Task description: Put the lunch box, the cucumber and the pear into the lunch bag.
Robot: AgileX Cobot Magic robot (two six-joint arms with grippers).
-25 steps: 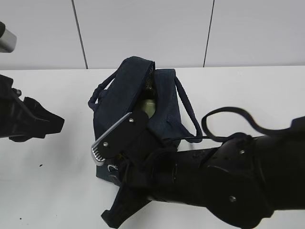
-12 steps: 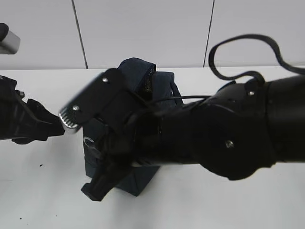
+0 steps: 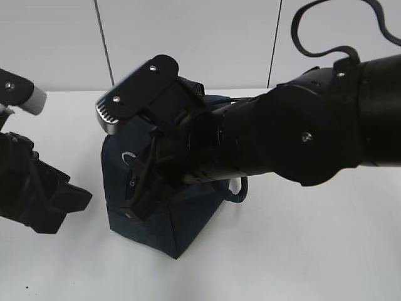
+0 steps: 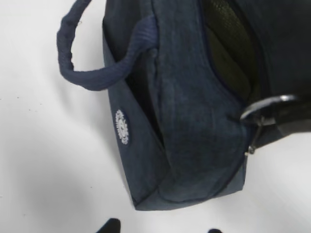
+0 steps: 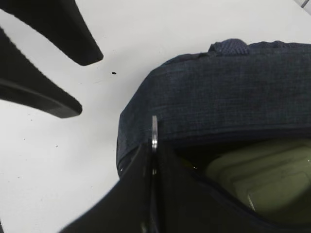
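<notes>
The navy lunch bag [image 3: 164, 219] stands mid-table, its top part open. My right gripper [image 3: 133, 166] is shut on the bag's round metal ring pull [image 5: 154, 130] at the near end of the zipper. The lunch box's pale green lid [image 5: 265, 179] shows inside the opening. The cucumber and the pear are hidden. My left gripper [image 3: 74, 199] is open and empty, just left of the bag and clear of it. In the left wrist view its fingertips [image 4: 110, 226] hover over bare table below the bag [image 4: 189, 126], with the ring pull [image 4: 268, 104] at the right edge.
One loop handle [image 4: 80, 73] lies out on the table on the bag's left side, the other [image 3: 237, 188] hangs on its right. The white table [image 3: 301, 251] runs to a white panelled wall [image 3: 219, 37] behind. My right arm [image 3: 301, 138] covers the bag's right half.
My right arm has lifted up and back with the ring pull in its grip. The bag has shifted left and turned. My left gripper has dropped lower on the left.
</notes>
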